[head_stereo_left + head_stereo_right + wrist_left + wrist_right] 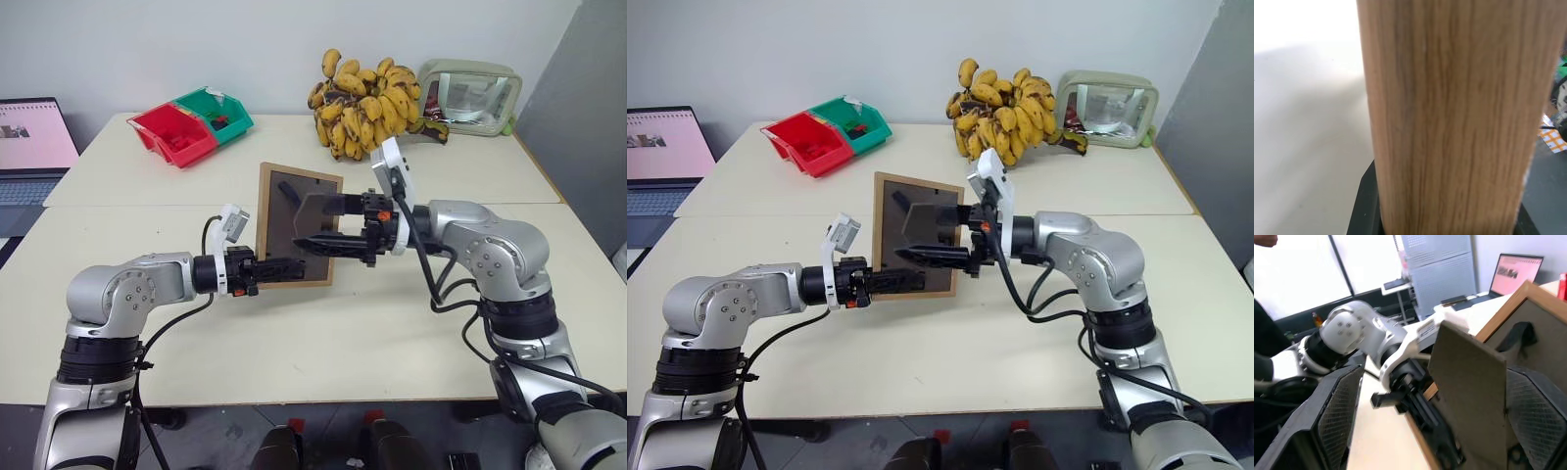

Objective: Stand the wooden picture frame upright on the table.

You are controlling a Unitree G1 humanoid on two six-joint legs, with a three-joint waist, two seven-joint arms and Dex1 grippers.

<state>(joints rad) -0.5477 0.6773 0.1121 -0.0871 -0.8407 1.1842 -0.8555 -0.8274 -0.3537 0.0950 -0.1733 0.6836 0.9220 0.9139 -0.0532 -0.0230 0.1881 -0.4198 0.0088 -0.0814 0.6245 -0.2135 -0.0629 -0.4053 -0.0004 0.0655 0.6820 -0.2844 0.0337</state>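
The wooden picture frame point(294, 223) is held up above the middle of the table point(323, 323), its dark back panel facing the robot, so the picture side is hidden. Its long axis runs nearly upright, the top tipped slightly away and right. Its bottom edge is clear of the tabletop.

The left gripper is clamped low on the frame's left edge; in the left wrist view light wood grain is all that can be read of the frame, with black fingers point(1364, 210) cut off below it.

The right gripper point(318, 223) reaches in level from the right, jaws spread wide. The folding stand point(1469, 396) swings out from the back panel and lies between the spread fingers; whether either finger touches it is hard to judge.

At the far edge sit a bunch of bananas point(367, 103), red and green bins point(191, 125) and a pale shiny case point(470, 96). A laptop point(29, 147) is cut off at far left.
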